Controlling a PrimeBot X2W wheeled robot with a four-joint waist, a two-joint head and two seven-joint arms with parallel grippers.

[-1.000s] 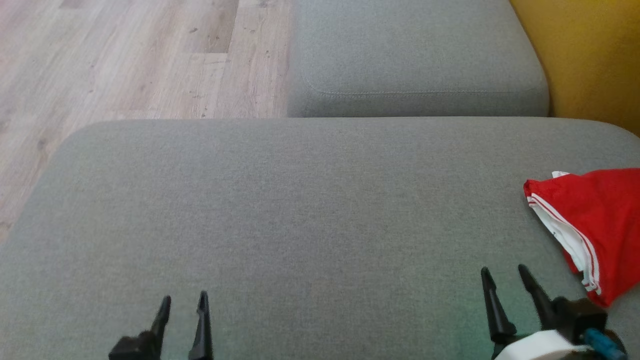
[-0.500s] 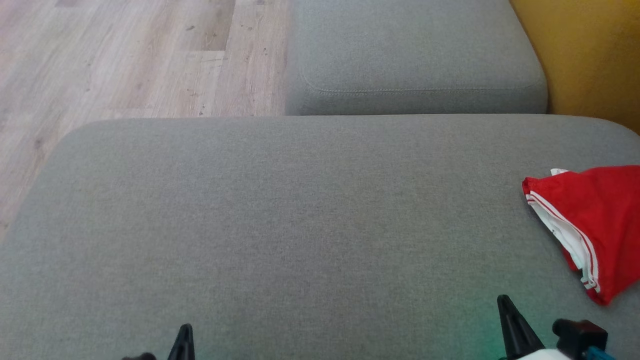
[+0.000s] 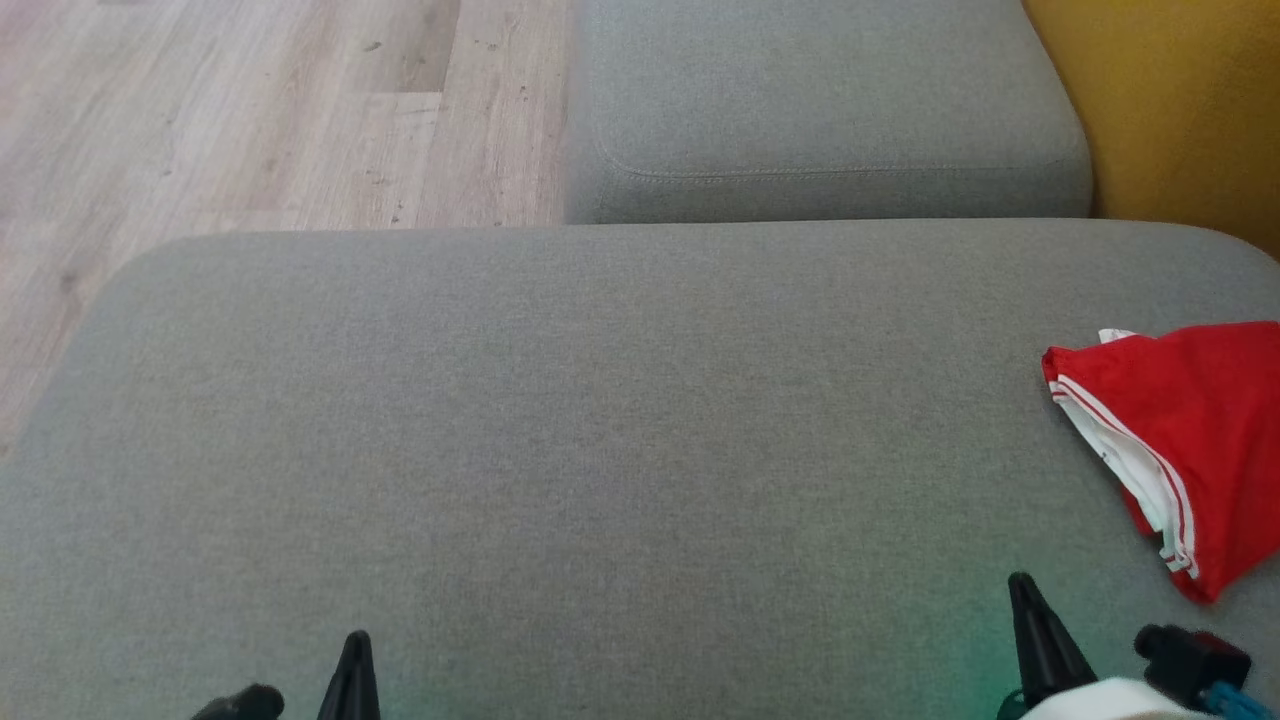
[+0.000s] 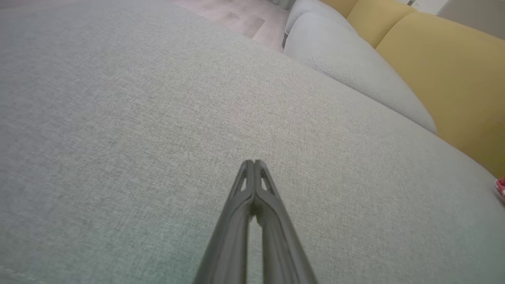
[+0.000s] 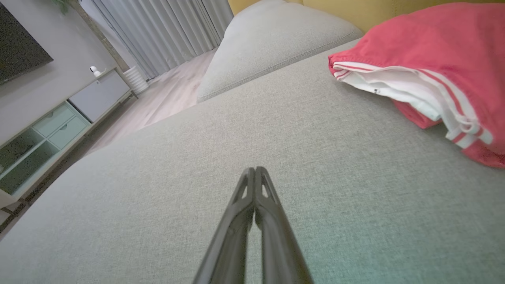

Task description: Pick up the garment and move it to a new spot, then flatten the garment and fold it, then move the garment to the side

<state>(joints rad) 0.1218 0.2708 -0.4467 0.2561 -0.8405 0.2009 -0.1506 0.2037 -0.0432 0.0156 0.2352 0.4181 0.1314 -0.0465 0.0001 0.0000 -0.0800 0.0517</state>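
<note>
Both pincers are closed on nothing: my left gripper (image 4: pixel 253 162) has its two dark fingers pressed tip to tip above the bare grey weave of the big seat cushion (image 3: pixel 600 420), and my right gripper (image 5: pixel 255 169) looks the same, tips touching with only a thin slit lower down between the fingers. From my head camera the left one pokes up at the lower left edge and the right one at the lower right, both over the near part of the cushion. The garment (image 3: pixel 1190 430), red with white stripes and a white layer showing along its edge, lies folded on that same cushion at its far right side, partly cut off by the picture's edge; it sits ahead and to the right of my right gripper, near but apart, touched by neither pincer. Beyond lies a second grey cushion (image 3: pixel 830 100), butted against the first, with the yellow backrest (image 3: pixel 1170 110) on its right and pale wooden floor (image 3: pixel 250 110) on its left. My right wrist camera also catches a low cabinet (image 5: pixel 51 134) and grey curtains (image 5: pixel 165 31) across the room
</note>
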